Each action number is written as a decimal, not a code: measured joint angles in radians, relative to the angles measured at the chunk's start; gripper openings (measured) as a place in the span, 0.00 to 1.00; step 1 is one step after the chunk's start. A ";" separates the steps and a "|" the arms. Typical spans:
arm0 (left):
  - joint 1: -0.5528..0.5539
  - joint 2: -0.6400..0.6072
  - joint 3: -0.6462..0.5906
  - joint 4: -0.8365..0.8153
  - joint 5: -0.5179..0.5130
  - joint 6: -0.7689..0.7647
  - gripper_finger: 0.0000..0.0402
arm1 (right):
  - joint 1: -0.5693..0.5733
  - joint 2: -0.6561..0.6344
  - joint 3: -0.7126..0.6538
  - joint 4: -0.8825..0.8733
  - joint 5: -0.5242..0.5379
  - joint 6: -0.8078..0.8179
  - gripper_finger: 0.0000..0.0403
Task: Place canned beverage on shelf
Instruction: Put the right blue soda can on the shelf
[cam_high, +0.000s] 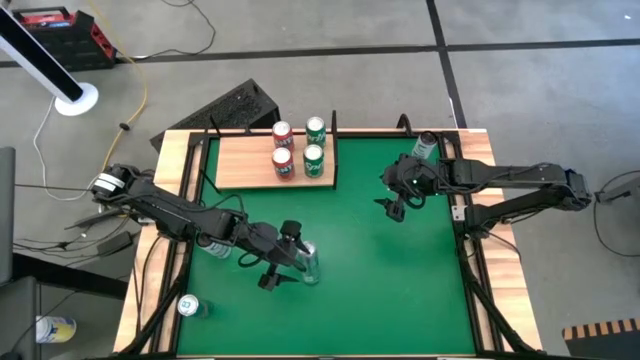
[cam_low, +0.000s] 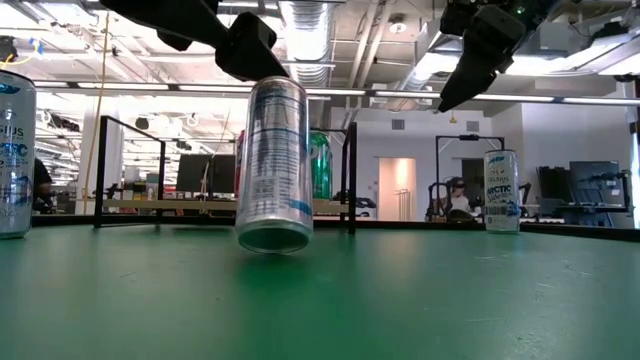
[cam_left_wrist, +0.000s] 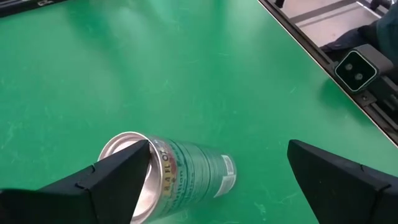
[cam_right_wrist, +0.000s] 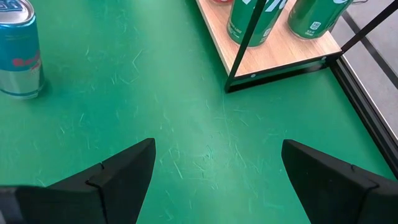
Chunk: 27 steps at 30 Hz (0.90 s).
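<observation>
A blue-and-silver can (cam_left_wrist: 180, 177) sits tilted on the green table, near of middle, its open-top end (cam_left_wrist: 127, 168) beside one finger of my left gripper (cam_left_wrist: 219, 148). That gripper (cam_high: 283, 262) is open around the can (cam_high: 310, 263) and comes in from the table's left. In the low view the can (cam_low: 272, 165) leans and shows its underside. The shelf (cam_high: 245, 165), a light-wood board with black uprights, lies at the far middle and carries two red and two green cans. My right gripper (cam_high: 393, 200) hangs open above the table, right of the shelf, with nothing between its fingers (cam_right_wrist: 217, 146). My left gripper stands open with one finger (cam_left_wrist: 118, 168) in front of the rim at the can's top end (cam_left_wrist: 134, 140). I cannot tell whether it touches the can. The other finger (cam_left_wrist: 323, 171) is well clear of it.
One can (cam_high: 427, 145) stands at the far right corner, another (cam_high: 190, 307) at the near left, and a third (cam_high: 217, 248) under my left arm. Wooden strips edge the table. A camera box (cam_left_wrist: 354, 68) sits on the table's edge.
</observation>
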 joint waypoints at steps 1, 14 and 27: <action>0.000 0.000 0.000 0.001 0.000 -0.004 0.91 | 0.000 0.000 0.000 -0.001 0.000 0.000 0.93; -0.043 0.000 0.000 0.046 0.038 -0.017 0.91 | 0.000 0.000 0.000 -0.003 -0.001 -0.007 0.93; -0.046 0.001 0.023 0.061 -0.010 -0.102 0.91 | 0.000 0.000 0.000 -0.003 -0.025 -0.007 0.93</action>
